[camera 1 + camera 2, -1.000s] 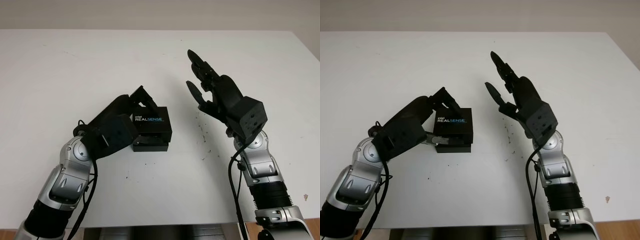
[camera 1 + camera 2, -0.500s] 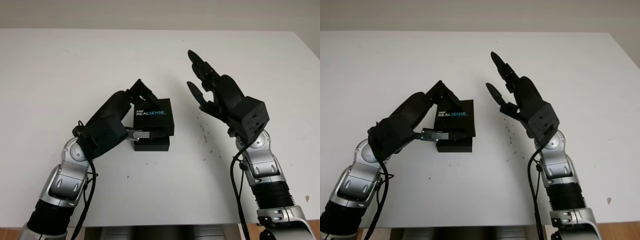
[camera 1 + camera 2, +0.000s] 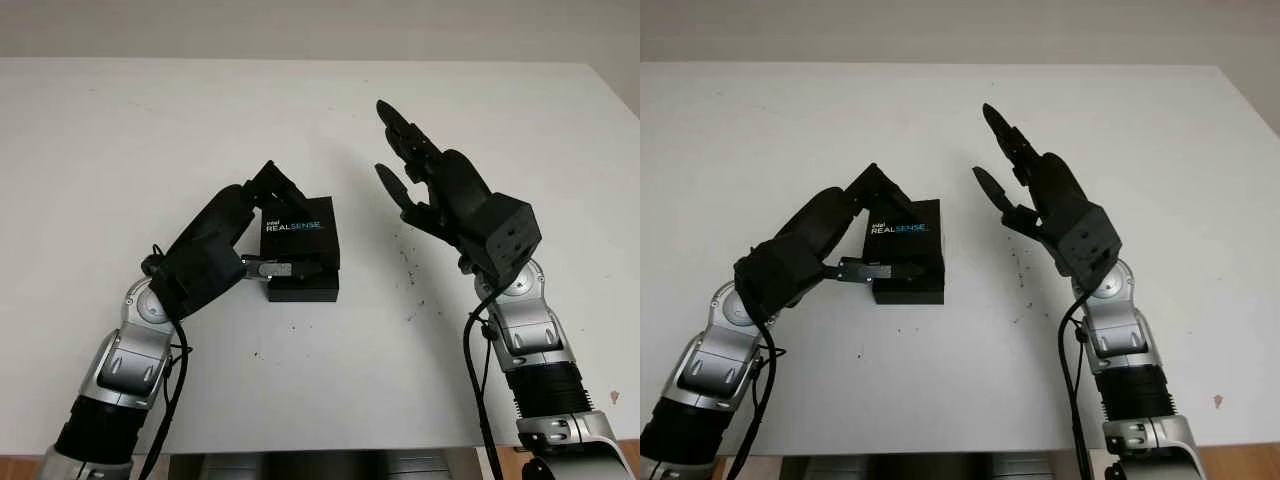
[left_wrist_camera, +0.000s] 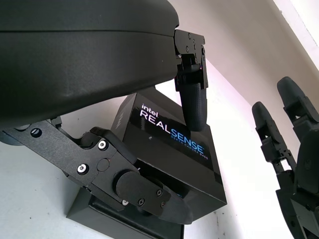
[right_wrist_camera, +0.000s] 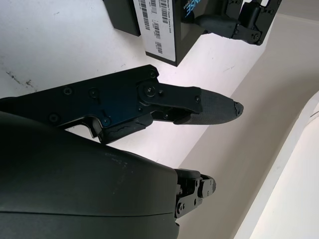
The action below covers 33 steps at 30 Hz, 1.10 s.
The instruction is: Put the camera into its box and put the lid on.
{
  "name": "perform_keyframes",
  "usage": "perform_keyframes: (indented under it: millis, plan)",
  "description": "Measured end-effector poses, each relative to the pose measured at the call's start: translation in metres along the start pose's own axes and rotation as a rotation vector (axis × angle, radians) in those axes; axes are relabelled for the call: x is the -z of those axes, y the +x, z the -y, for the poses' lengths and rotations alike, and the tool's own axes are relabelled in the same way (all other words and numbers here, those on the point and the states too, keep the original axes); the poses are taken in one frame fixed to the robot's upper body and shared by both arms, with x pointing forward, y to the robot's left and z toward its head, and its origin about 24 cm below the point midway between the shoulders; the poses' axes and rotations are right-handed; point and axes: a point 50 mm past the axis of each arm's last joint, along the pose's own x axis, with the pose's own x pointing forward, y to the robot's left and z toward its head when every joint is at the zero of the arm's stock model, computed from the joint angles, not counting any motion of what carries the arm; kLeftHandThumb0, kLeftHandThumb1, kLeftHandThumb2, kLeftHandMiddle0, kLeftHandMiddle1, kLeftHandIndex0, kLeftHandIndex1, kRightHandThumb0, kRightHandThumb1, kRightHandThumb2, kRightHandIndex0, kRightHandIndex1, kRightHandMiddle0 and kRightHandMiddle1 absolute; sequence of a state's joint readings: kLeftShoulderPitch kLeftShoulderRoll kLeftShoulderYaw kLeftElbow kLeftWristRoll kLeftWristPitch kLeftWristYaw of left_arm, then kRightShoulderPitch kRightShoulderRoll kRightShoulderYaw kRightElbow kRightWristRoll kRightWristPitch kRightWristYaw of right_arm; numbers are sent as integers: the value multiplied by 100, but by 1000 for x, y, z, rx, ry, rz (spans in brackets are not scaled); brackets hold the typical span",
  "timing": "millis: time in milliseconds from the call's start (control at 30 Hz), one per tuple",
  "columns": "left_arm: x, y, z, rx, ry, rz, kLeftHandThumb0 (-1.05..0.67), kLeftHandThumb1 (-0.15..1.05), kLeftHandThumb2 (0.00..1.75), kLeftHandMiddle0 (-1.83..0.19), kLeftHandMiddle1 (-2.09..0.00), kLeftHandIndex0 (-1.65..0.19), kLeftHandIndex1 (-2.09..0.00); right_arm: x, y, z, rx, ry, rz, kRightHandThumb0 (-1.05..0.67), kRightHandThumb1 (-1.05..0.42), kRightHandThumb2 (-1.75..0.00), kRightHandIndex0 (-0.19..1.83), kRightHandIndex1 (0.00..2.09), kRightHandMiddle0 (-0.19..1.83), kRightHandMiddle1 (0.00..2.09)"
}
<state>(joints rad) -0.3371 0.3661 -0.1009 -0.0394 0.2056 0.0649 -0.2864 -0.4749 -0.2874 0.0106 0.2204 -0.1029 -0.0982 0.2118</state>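
So the left hand (image 3: pixel 262 232) has the lid (image 3: pixel 297 232) pinched between its fingers and it's come up a bit compared with half a second back, when it was slightly lower over the box (image 3: pixel 303 288). Now it sits just left of the frame's centre, slightly tilted, overlapping the box but not seated flush. Can't see the camera, presumably it's already inside. Right hand (image 3: pixel 420 178) is open, hovering to the right of the lid, same spot as before. Looks like the closing step is nearly done; it just needs squaring up on the white tabletop (image 3: pixel 150 130).
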Motion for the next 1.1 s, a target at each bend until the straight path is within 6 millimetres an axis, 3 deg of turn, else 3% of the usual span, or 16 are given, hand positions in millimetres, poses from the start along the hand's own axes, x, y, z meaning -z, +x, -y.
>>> perform_keyframes:
  millis: [1100]
  plan:
    - [-6,-3,-2,62,-12,29,-32,105,35,-22,-192,-9,-177,1,0,1,-4,-12,-11,-68,-105,-53,8,6,7,5]
